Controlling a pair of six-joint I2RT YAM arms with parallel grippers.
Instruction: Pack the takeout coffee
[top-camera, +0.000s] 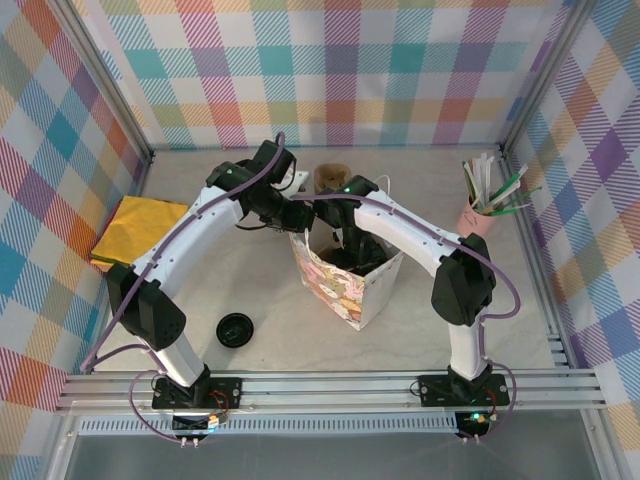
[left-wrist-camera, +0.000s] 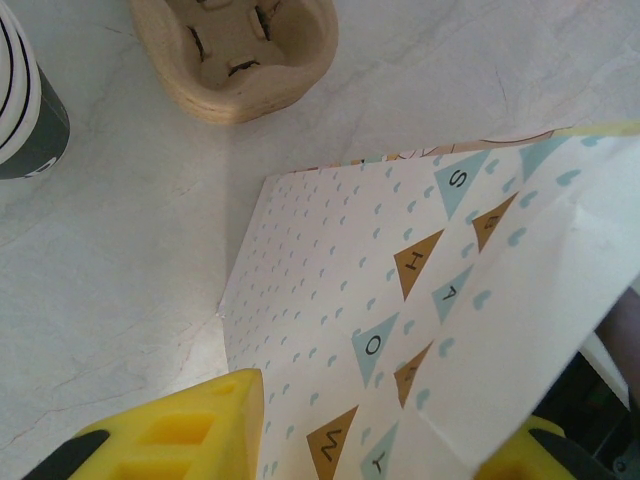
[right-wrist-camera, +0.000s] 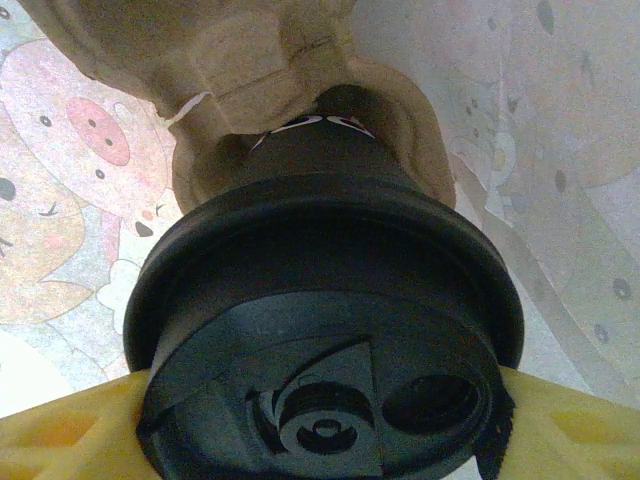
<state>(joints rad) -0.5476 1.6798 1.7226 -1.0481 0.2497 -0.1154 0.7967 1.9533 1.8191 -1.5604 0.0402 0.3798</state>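
Two arms meet at the tall printed paper gift bag (top-camera: 345, 290) standing in the middle of the pale marbled table (top-camera: 260, 300). The right gripper (right-wrist-camera: 320, 405) reaches down into it, its yellow fingers (right-wrist-camera: 70, 435) pressed against both sides of the round black plastic lid of the takeout coffee (right-wrist-camera: 320, 300). So it's holding the cup. The cup's lower end sits in a beige moulded-pulp cup tray (right-wrist-camera: 250, 60), with pig-print paper all around.

The left gripper (left-wrist-camera: 375, 420) is at the bag's top edge, one finger on each side of the paper wall. The gap looks partly closed, but I honestly can't tell if it's pinching.

On the table behind the bag are a second pulp tray (left-wrist-camera: 235, 55) and a striped white cup (left-wrist-camera: 20, 100). A loose flat black lid (top-camera: 235, 328) lies near the left arm's base.
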